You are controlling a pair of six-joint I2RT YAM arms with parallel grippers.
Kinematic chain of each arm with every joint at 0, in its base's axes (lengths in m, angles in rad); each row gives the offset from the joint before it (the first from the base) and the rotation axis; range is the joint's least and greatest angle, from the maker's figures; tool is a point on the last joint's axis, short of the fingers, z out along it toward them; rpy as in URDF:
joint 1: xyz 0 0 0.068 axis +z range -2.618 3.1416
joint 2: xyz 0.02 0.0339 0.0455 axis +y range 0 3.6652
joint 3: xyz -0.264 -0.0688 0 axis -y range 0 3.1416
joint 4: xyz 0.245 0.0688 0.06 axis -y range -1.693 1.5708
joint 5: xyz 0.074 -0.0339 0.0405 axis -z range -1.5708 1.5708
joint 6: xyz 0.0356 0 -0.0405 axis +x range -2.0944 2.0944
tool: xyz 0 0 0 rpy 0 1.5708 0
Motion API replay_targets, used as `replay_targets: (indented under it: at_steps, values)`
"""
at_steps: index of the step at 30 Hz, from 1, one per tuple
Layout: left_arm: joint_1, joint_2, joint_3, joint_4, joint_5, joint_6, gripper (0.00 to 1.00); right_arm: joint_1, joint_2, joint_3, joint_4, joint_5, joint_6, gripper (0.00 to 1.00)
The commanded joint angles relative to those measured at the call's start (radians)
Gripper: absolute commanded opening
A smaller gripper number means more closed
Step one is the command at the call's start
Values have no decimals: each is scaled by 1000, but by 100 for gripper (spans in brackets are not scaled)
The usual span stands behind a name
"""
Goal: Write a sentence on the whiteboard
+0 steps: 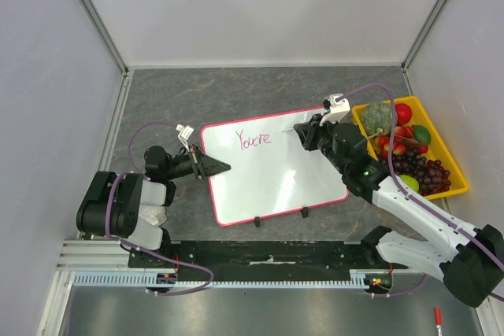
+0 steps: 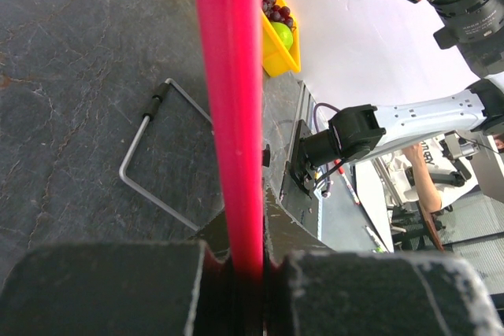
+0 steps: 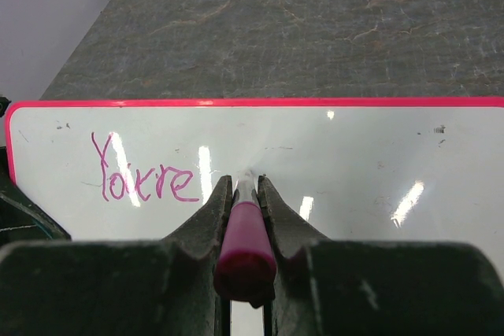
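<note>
From above, the whiteboard [image 1: 268, 182] lies on the table [image 1: 236, 92], the sentence [image 1: 253, 139] reading only "You're"; the left wrist view shows the left gripper [image 2: 248, 273] clenched on its pink rim [image 2: 232, 116]; the right wrist view shows the right gripper [image 3: 244, 194] grasping a magenta marker [image 3: 245, 245].

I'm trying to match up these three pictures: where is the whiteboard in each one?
Top external: the whiteboard lies tilted at the centre of the picture.
Left wrist: only its pink-red rim shows, a vertical bar down the middle.
Right wrist: it spans the middle, with purple writing at the left.
Shared landmark: the dark grey table, seen in all three.
</note>
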Motion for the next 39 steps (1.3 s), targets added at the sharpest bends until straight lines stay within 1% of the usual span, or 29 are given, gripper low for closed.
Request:
replay_targets:
  at_steps: [1, 10, 19, 29, 39]
  values:
    - [-3, 18, -14, 13, -3, 77, 2, -6, 12, 28, 46, -1, -5, 0]
    - [-3, 18, -14, 14, -3, 77, 2, -6, -2, 5, 43, -67, 1, 0]
    - [-3, 22, -14, 13, -4, 77, 2, -6, -34, -36, 25, -95, 5, 0]
    - [-4, 18, -14, 14, -3, 77, 2, -6, -66, -62, 15, -37, 14, 0]
    - [-3, 20, -12, 16, -3, 77, 2, -7, -65, -3, 18, 5, 12, 0]
